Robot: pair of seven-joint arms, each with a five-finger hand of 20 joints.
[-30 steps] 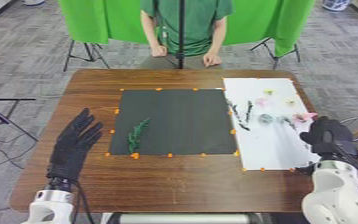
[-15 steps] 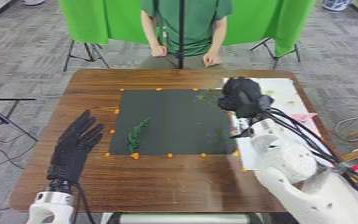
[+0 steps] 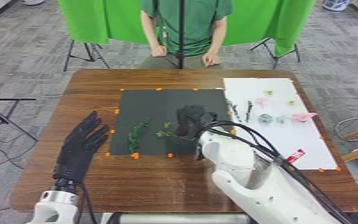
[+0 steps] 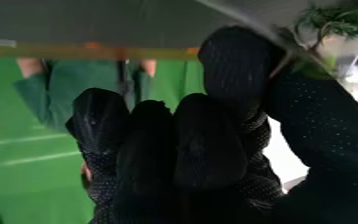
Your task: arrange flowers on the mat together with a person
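Note:
Above the right part of the dark mat [image 3: 158, 102] is my right hand [image 3: 191, 120], pinching a small green sprig [image 3: 166, 131] that points toward the mat's middle. A darker green sprig [image 3: 137, 136] lies on the mat's left side. In the right wrist view the right hand [image 4: 326, 117] has its thumb and a finger closed on the thin stem, with the leafy part of the sprig [image 4: 340, 22] beyond them. My left hand [image 3: 82, 147] is at the left of the mat, fingers straight, holding nothing.
A white sheet [image 3: 242, 87] on the right bears dark twigs [image 3: 249, 110], a pink flower [image 3: 303, 117], a grey-green piece [image 3: 265, 118] and small yellow flowers [image 3: 269, 93]. My right arm crosses the sheet's near left part. Brown table wood [image 3: 158, 185] borders the mat.
My right hand has swung from the sheet's right side over its far left part, then toward me over the mat, with the small sprig now visible in it. My left hand has shifted slightly right.

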